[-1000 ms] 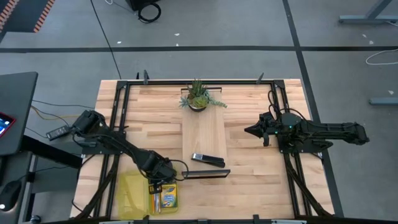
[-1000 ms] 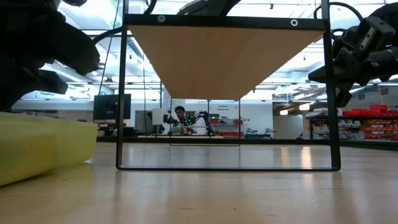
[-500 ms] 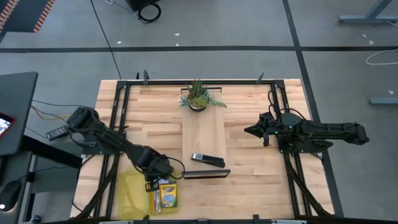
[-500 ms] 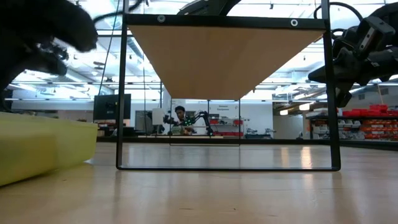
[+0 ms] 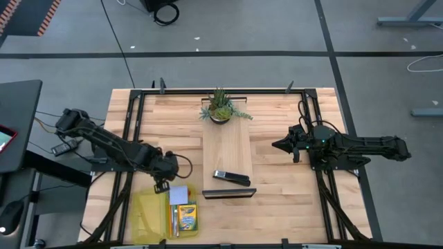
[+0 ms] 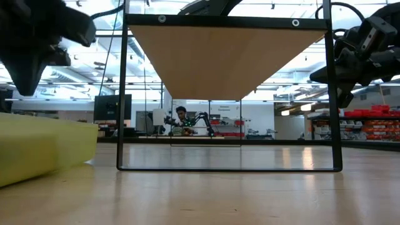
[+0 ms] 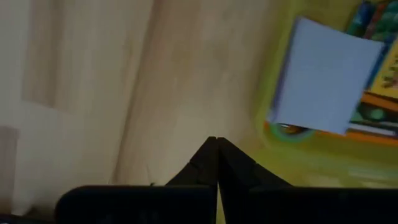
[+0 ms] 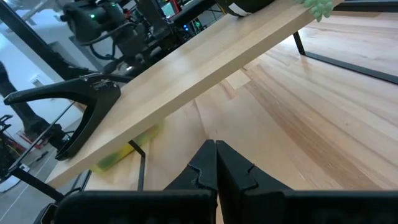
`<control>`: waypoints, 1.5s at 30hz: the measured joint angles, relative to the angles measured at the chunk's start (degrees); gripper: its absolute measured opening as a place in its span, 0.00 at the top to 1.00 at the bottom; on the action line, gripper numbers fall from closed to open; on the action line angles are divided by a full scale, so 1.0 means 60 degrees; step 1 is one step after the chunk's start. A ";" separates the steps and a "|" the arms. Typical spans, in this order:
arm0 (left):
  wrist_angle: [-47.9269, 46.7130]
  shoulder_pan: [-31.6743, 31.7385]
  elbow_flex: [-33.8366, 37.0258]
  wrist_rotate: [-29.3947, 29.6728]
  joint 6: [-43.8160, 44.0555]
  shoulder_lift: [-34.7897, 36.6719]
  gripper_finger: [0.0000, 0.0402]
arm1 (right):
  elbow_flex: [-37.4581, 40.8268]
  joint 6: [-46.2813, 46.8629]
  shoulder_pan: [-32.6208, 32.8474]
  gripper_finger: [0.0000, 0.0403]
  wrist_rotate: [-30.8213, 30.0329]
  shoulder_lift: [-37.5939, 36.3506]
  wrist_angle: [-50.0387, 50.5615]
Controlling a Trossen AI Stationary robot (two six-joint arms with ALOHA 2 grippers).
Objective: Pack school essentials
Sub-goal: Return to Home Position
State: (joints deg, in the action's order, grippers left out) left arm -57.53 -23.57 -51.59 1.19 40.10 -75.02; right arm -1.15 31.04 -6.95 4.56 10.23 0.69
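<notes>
The left gripper (image 5: 161,185) hangs with its fingers pressed together and empty, just off the far edge of the yellow supply box (image 5: 143,220), and the wrist view shows the same closed fingertips a little short of the box's rim. The pale blue note pad (image 7: 326,78) lies inside, ahead of the fingers and nearest to them, resting on top of the crayon box (image 5: 185,219) and an orange pen (image 7: 380,103) rather than flat on the box floor. That is the weak spot: the pad looks perched and close to the wall, so if the fingers swing low across the rim on the way back, they could clip the box, shift it on the table (image 5: 277,200) and tip the pad out. To the right of the fingers stand the frame legs of the raised wooden board (image 5: 227,153), which carries the black stapler (image 5: 231,178); a wide sweep that way could knock it. The right gripper (image 5: 278,145) waits well away, fingers closed on nothing, so the arms look unlikely to meet.
</notes>
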 joint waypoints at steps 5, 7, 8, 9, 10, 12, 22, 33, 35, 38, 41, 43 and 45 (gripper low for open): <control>0.0464 -0.0070 0.0738 0.1430 0.0067 0.1269 0.99 | 0.0000 -0.0002 0.0002 0.99 0.0000 0.0013 -0.0004; 0.0831 -0.0035 0.1085 0.2118 0.0035 0.1884 0.99 | 0.0000 0.0001 -0.0001 0.99 0.0000 0.0013 -0.0004; 0.1142 -0.0026 0.1282 0.2456 0.0034 0.2226 0.99 | 0.0000 -0.0001 0.0002 0.99 0.0001 0.0013 -0.0005; 0.1534 0.0006 0.1486 0.2774 0.0035 0.2566 0.99 | 0.0000 0.0002 0.0002 0.99 0.0000 0.0013 -0.0004; 0.2036 0.0040 0.1728 0.3039 0.0021 0.2940 0.99 | 0.0000 -0.0001 0.0002 0.99 0.0000 0.0013 -0.0007; 0.3067 0.0069 0.2274 0.3315 -0.0244 0.3613 0.99 | 0.0000 0.0000 0.0002 0.99 0.0000 0.0013 -0.0007; 0.7382 0.0246 0.5116 0.3931 -0.1794 0.5892 0.99 | 0.0000 -0.0001 0.0002 0.99 0.0000 0.0013 -0.0011; 0.8460 0.0956 0.6811 0.3835 -0.2851 0.8763 1.00 | 0.0000 -0.0002 0.0000 0.99 0.0004 0.0013 -0.0015; 0.8439 0.1272 0.7008 0.3830 -0.3100 0.9362 1.00 | 0.0000 -0.0002 0.0002 0.99 0.0001 0.0013 -0.0015; 0.8411 0.1791 0.7362 0.3794 -0.3239 1.0272 1.00 | 0.0000 0.0002 0.0002 0.99 0.0003 0.0013 -0.0015; 0.8416 0.2206 0.7761 0.3520 -0.3232 1.1049 1.00 | 0.0000 0.0000 0.0002 0.99 0.0000 0.0013 -0.0015; 0.8443 0.2389 0.7916 0.3392 -0.3232 1.1522 1.00 | 0.0000 0.0000 0.0002 0.99 0.0001 0.0017 -0.0015; 0.8563 0.2523 0.7968 0.3354 -0.3257 1.1928 1.00 | 0.0000 0.0000 0.0002 0.99 0.0000 0.0017 -0.0015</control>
State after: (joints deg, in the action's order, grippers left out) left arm -6.14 -8.44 -3.78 21.31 20.56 -3.46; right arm -1.15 31.04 -6.94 4.56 10.33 0.60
